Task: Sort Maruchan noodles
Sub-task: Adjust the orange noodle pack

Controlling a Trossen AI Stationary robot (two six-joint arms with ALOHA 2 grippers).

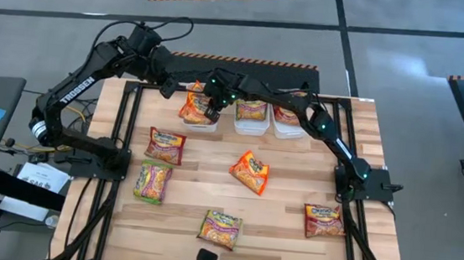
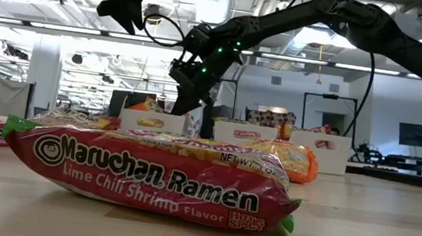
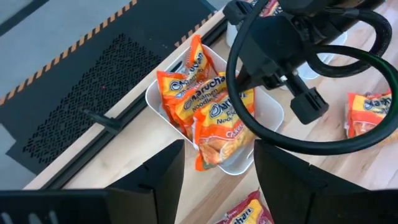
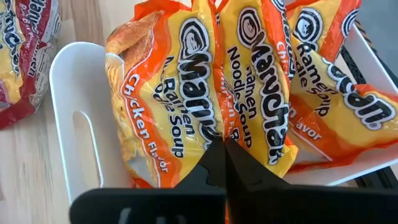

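Three orange Maruchan noodles packets (image 4: 186,106) stand on edge in the leftmost white bin (image 4: 68,124) at the table's far edge. My right gripper (image 4: 222,146) is shut, and its tips are at the gap between two of these packets. In the high view it (image 1: 211,109) hangs over that bin (image 1: 200,124). My left gripper (image 3: 219,155) is open and holds nothing. It is raised above the table's far left (image 1: 171,89), looking down on the same bin (image 3: 155,99). Several more packets lie flat on the table, among them an orange one (image 1: 249,172) in the middle. My right gripper slants down into the bin from the table's right, fingers shut. The tips sit at the seam between two upright orange packets (image 4: 208,124). I cannot tell whether they touch either packet.
A middle bin (image 1: 251,127) and a right bin (image 1: 287,131) stand beside the left one, each with packets in it. On the table lie red packets (image 1: 166,144) (image 1: 323,220) and green-edged packets (image 1: 152,181) (image 1: 221,228). The nearest one (image 2: 150,178) fills the front of the low view.
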